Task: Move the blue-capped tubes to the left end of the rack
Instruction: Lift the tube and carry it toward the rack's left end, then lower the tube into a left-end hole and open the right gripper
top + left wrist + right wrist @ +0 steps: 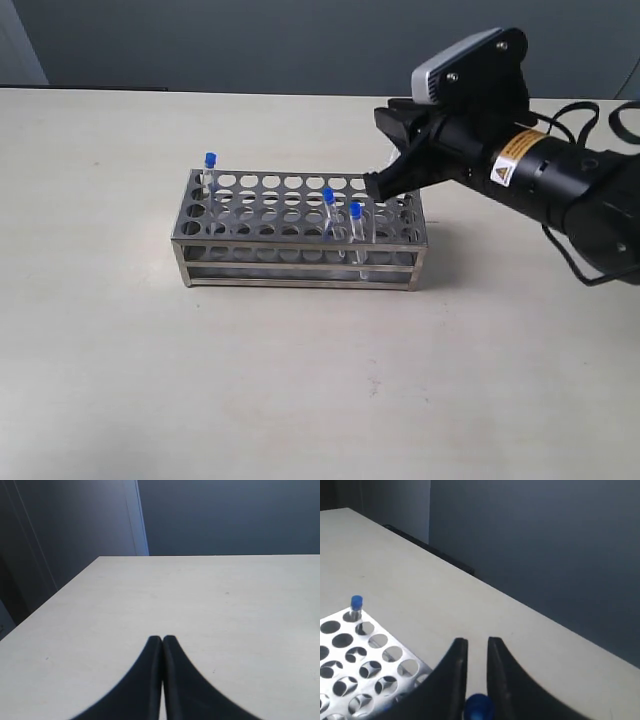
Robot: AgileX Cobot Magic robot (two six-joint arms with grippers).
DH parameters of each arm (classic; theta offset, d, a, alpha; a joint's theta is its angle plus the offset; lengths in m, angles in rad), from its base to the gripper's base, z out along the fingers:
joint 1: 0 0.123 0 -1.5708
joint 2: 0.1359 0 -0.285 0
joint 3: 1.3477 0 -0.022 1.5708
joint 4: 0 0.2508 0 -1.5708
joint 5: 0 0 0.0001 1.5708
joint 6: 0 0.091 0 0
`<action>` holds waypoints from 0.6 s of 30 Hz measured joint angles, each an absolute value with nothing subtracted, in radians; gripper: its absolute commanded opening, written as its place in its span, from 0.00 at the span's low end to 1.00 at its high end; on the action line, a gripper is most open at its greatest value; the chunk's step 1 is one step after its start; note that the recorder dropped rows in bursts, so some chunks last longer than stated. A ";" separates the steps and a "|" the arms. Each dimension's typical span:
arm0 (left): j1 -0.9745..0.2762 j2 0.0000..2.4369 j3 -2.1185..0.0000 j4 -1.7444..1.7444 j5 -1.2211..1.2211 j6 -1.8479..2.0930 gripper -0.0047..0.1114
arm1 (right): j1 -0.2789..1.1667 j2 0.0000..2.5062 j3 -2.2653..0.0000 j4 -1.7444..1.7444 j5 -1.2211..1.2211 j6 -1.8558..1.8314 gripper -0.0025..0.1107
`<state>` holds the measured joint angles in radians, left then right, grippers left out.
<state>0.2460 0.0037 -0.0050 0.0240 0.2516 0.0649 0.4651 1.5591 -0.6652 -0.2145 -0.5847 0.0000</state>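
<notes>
The steel rack (290,268) stands mid-table. One blue-capped tube (210,162) stands in its far left corner hole; two more (328,197) (356,213) stand near the right end. My right gripper (373,185) hangs over the rack's far right corner. In the right wrist view its fingers (477,641) are shut on a fourth tube's blue cap (478,707), deep between them, with the rack (397,645) and the corner tube (356,602) beyond. My left gripper (162,639) is shut on nothing above bare table and does not show in the exterior view.
The pale table (300,400) surrounds the rack. A dark wall (250,45) runs behind its far edge. The right arm's black body and cables (570,185) reach in from the right.
</notes>
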 measured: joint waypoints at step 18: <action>0.246 0.004 -0.005 0.024 0.252 0.065 0.04 | 0.719 1.839 -1.183 -0.283 -0.354 0.000 0.02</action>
